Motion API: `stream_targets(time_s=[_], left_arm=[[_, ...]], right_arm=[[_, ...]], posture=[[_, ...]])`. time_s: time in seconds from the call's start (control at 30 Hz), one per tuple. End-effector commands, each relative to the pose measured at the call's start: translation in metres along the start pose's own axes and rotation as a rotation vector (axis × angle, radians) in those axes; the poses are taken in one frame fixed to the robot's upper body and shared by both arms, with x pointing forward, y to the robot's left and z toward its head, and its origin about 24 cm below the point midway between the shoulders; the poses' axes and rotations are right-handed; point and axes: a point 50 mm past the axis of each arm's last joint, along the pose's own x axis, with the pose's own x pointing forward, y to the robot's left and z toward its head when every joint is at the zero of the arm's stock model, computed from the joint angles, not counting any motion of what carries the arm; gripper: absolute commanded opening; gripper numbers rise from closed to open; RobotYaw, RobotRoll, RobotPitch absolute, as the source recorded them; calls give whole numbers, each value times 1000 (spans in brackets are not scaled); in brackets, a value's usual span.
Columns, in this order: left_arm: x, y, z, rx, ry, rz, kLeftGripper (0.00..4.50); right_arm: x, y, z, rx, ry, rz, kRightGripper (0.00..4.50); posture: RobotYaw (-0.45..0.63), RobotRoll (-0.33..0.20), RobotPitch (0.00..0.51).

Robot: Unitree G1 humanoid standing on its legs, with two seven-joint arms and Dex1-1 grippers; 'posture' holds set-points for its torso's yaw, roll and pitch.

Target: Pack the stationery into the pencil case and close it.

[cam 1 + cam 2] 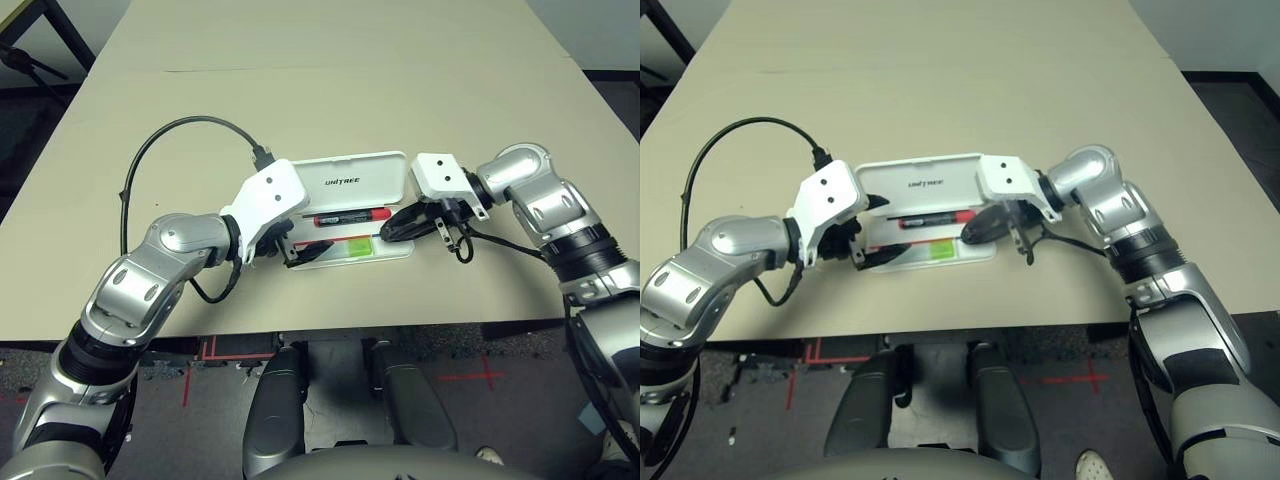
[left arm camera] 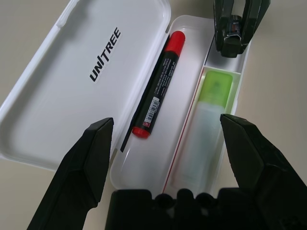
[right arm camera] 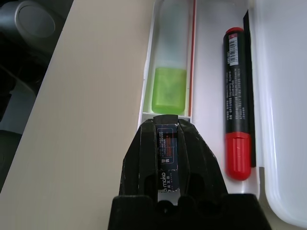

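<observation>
right gripper (image 3: 166, 120), black, two-fingered: closed on a small dark piece (image 3: 167, 155) with a printed label, gripped between the fingertips at the right end of the case, by its small end compartment. left gripper (image 2: 167, 119), also black and two-fingered: fingers spread wide, nothing between the tips, poised over the left end of the case.

pencil case (image 1: 392, 250), white hard plastic, rounded corners, lies opened out on the pale beige table (image 1: 300, 110) between the two silver forearms. its hinged lid (image 1: 352, 172), dark "unitree" print inside, is laid back on the side away from the robot; the tray is on the near side.

in the tray: black marker with a red cap and red end (image 2: 160, 86), lying lengthwise in the wide compartment beside the hinge, cap towards the robot's right. a thin black strip (image 3: 247, 72) runs alongside it. across a thin red line (image 2: 184, 127), pale highlighter with a green cap (image 2: 216, 88) lies in the narrow near compartment, cap likewise towards the right.
</observation>
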Motion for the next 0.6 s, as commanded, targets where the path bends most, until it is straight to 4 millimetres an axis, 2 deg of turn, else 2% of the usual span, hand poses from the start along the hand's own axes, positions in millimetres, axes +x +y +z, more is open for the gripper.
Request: stream_targets(time_s=[0.03, 0.23, 0.5, 0.6], left_arm=[[-3, -2, 0, 3, 7, 5, 4500], [-3, -1, -1, 3, 9, 6, 4500], [-4, 0, -2, 4, 13, 1, 4500], [-4, 0, -3, 4, 16, -2, 4500]], right_arm=[[4, 0, -2, -10, 17, 20, 294], [7, 0, -4, -19, 29, 22, 294], [-6, 2, 4, -18, -32, 3, 3177], [-20, 5, 9, 17, -74, -9, 4223]], posture=[[132, 0, 217], [127, 0, 218], [109, 0, 214], [102, 0, 212]])
